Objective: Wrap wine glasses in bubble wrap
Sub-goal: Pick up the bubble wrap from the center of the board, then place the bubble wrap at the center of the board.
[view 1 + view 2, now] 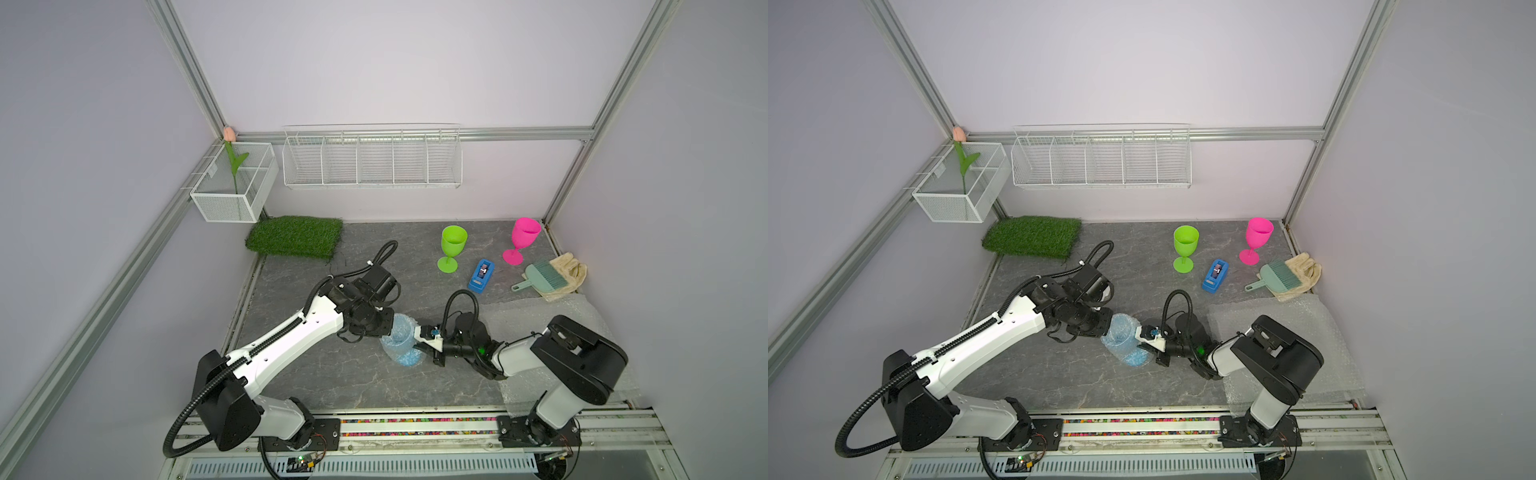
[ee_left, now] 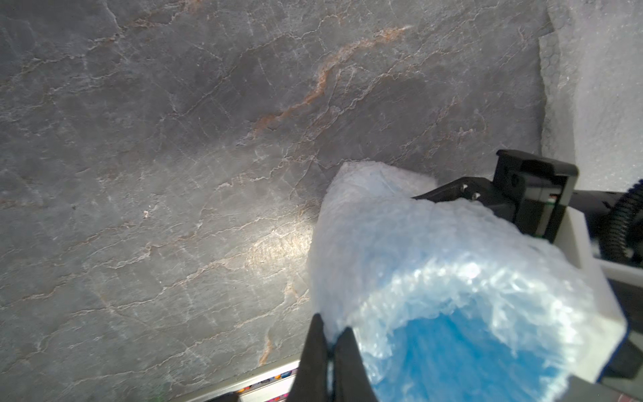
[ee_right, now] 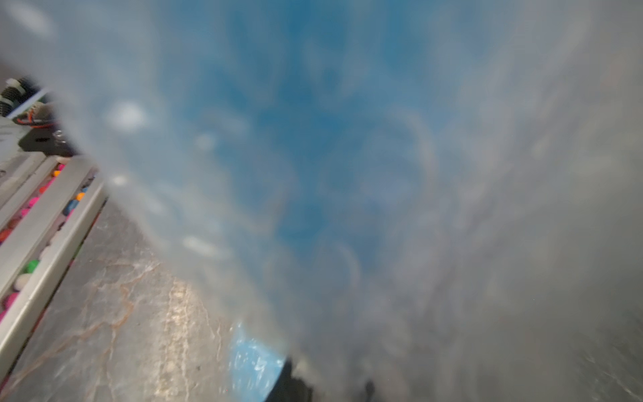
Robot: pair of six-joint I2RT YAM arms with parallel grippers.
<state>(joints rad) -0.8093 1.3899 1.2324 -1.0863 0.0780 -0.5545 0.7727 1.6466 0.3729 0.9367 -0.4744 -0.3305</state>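
Top views both show the sky-blue goblet, sheathed in bubble wrap, tilted over the middle of the counter between the two arms. The right fingers sit right at the wrap's side; whether they grip it I cannot tell. The lime-green goblet and hot-pink goblet stand upright near the back, with a blue tape dispenser between them.

Left wrist view: the left fingers are pinched together on the wrap's edge beside the goblet's open mouth.

Right wrist view: blurred wrap over blue fills nearly everything, and the fingers cannot be made out.
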